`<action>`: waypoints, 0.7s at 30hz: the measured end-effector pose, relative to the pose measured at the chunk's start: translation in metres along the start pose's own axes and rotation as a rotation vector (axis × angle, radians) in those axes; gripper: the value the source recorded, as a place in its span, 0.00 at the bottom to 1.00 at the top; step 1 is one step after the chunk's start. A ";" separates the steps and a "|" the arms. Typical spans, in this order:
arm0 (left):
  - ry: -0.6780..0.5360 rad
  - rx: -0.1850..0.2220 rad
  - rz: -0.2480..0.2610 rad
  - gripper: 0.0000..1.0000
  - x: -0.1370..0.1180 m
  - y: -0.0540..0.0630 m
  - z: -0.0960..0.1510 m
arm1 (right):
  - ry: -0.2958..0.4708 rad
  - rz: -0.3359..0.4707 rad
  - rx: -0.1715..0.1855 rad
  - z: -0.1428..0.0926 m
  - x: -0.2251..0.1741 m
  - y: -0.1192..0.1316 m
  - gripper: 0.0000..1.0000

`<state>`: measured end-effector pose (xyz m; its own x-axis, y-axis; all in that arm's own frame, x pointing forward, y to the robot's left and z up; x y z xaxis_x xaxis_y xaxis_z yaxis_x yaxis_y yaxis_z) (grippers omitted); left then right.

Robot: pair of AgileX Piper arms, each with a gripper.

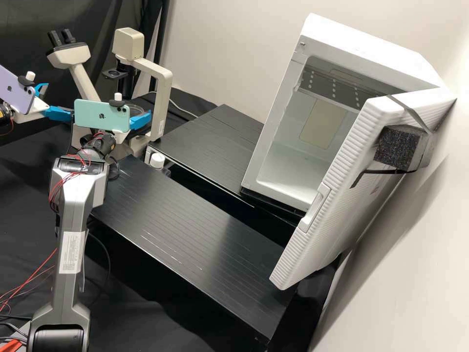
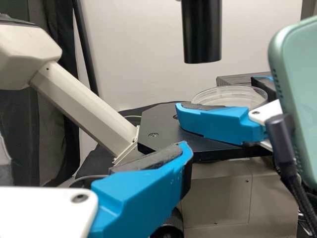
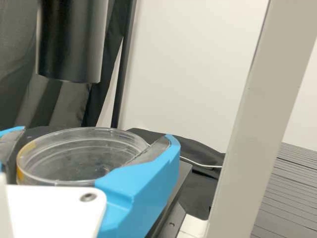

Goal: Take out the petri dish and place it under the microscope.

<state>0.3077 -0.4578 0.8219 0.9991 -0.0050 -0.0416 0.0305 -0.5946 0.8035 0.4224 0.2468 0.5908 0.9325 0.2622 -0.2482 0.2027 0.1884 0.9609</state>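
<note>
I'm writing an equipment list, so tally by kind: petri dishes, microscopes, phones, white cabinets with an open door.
Petri dish: 1
Microscope: 1
Phones, one mint green phone and one purple phone: 2
White cabinet, door open: 1
Total: 5

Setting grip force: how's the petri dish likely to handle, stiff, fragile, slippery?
The petri dish is probably stiff but crackable, and light, given its thin, clear wall. That smooth, curved wall may slip or twist in the right end effector, whose fingers hold opposite sides. Wide and shallow, it should slide rather than tip.
</note>
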 end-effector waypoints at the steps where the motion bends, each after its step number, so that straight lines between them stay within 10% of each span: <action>1: 0.000 0.000 0.000 1.00 0.000 0.000 0.000 | 0.000 0.000 0.000 0.000 0.000 0.000 1.00; 21: 0.000 0.000 0.000 1.00 0.000 0.000 0.000 | -0.013 -0.013 0.017 0.000 -0.001 0.001 1.00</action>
<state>0.3077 -0.4578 0.8219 0.9991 -0.0050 -0.0416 0.0305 -0.5946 0.8035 0.4215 0.2464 0.5920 0.9336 0.2476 -0.2592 0.2197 0.1761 0.9595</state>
